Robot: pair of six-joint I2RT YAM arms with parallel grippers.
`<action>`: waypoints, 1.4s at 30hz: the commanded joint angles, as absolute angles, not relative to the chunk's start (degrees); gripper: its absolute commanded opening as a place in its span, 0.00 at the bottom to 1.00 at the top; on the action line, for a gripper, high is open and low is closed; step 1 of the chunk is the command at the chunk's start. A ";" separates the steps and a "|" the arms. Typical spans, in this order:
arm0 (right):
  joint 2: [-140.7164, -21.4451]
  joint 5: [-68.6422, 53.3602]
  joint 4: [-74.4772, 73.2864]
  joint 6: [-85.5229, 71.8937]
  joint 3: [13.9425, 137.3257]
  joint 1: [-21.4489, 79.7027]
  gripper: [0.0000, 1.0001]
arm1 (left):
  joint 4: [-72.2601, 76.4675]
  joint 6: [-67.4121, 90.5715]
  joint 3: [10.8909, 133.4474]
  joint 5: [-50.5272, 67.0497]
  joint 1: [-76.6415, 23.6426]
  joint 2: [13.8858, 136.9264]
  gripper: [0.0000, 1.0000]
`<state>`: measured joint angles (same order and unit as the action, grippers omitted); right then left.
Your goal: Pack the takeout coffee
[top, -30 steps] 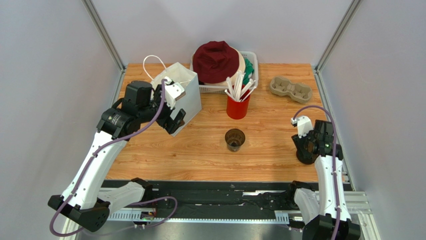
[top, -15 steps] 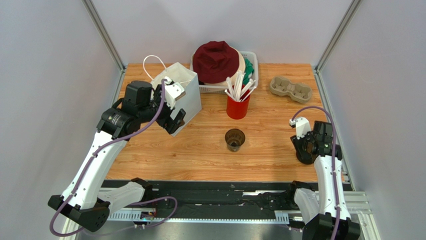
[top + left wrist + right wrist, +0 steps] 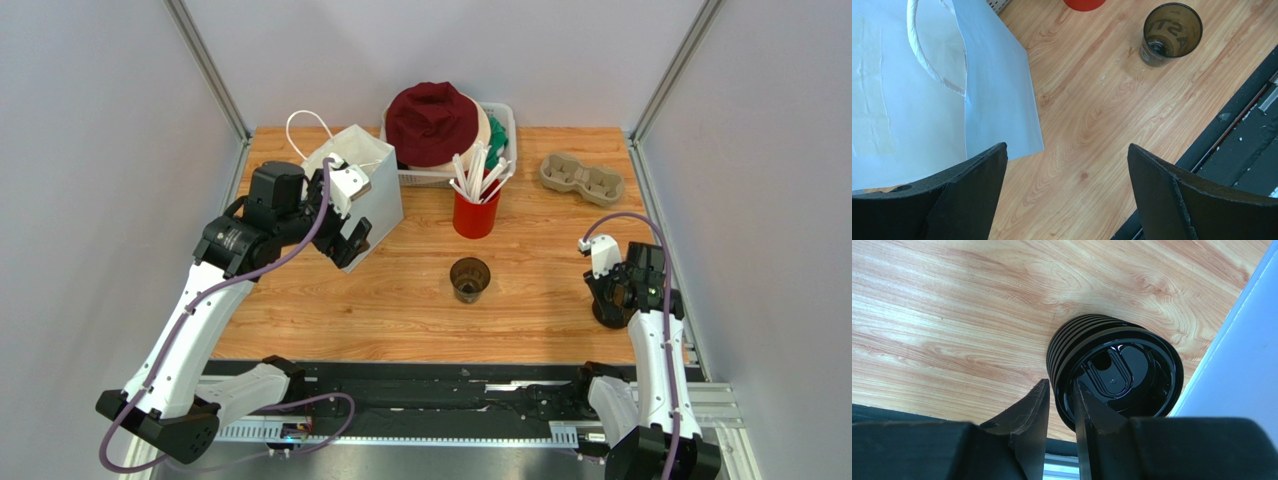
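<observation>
The takeout coffee cup [image 3: 470,279] is dark brown, open-topped and upright mid-table; it also shows in the left wrist view [image 3: 1172,32]. A stack of black round lids [image 3: 612,312] sits at the right near edge. In the right wrist view my right gripper [image 3: 1062,385] straddles the rim of the top lid [image 3: 1124,372], one finger outside and one inside, nearly closed on it. My left gripper [image 3: 1067,150] is wide open and empty, hovering by the front corner of the white paper bag [image 3: 927,90], also in the top view [image 3: 360,190].
A red cup of white straws [image 3: 476,212] stands behind the coffee cup. A white basket [image 3: 505,120] holding a maroon hat is at the back. A cardboard cup carrier [image 3: 581,178] lies back right. The grey side wall [image 3: 1247,355] is close to the lids.
My right gripper has hardly moved over the lid stack but has closed further. The left arm, bag and cup have not moved.
</observation>
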<state>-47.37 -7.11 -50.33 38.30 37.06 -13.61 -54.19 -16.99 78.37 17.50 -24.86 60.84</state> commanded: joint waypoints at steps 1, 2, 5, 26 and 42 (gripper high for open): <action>-47.81 -7.47 -48.60 37.79 36.74 -13.89 0.29 | -52.91 -16.08 78.22 18.37 -24.61 60.38 0.98; -47.90 -7.47 -48.60 37.79 36.56 -13.89 0.30 | -52.91 -16.08 78.22 18.37 -24.61 60.29 0.98; -48.34 -7.73 -48.25 37.53 36.39 -13.80 0.32 | -52.82 -16.08 78.22 18.46 -24.61 60.38 0.98; -45.53 -9.23 -52.81 36.21 43.58 -13.80 0.04 | -52.56 -16.08 78.05 18.46 -24.61 60.91 0.98; -45.26 -15.19 -57.48 34.28 51.76 -13.80 0.03 | -52.56 -16.96 78.83 19.24 -24.61 60.56 0.98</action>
<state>-45.67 -10.28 -56.14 36.67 46.78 -13.61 -54.11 -16.99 78.02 17.56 -24.86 60.97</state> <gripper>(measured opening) 0.102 0.982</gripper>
